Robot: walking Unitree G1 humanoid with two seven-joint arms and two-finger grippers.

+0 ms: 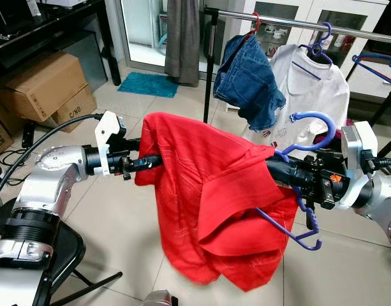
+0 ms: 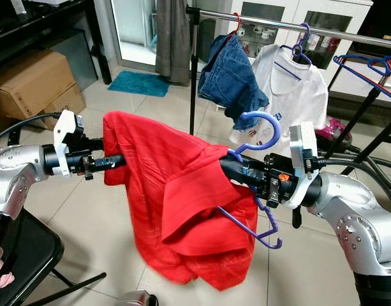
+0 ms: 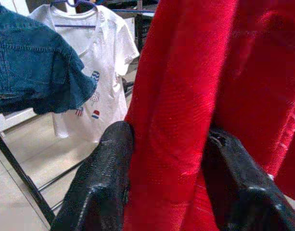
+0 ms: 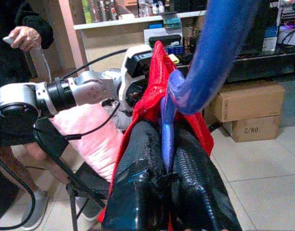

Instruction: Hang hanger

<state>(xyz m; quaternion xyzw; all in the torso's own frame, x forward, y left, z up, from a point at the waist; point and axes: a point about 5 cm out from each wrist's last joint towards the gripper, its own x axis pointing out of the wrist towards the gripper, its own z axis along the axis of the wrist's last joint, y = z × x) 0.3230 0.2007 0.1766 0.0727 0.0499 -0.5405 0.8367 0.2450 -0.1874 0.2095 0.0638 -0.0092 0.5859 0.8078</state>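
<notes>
A red shirt point(image 1: 214, 191) hangs between my two arms on a blue plastic hanger point(image 1: 308, 125), whose hook curls up above my right wrist. My right gripper point(image 4: 167, 159) is shut on the hanger's neck, with shirt cloth bunched beside its fingers. My left gripper point(image 3: 169, 159) is open around a fold of the red shirt at its left shoulder. The clothes rail point(image 1: 310, 25) runs across the back, above and beyond the shirt.
On the rail hang blue denim shorts point(image 1: 249, 80), a white T-shirt point(image 1: 307, 95) and bare blue hangers point(image 1: 377, 64). Cardboard boxes point(image 1: 45, 86) stand at the left. A black folding chair point(image 1: 61, 255) is beside my left arm. A person point(image 4: 22, 33) stands behind it.
</notes>
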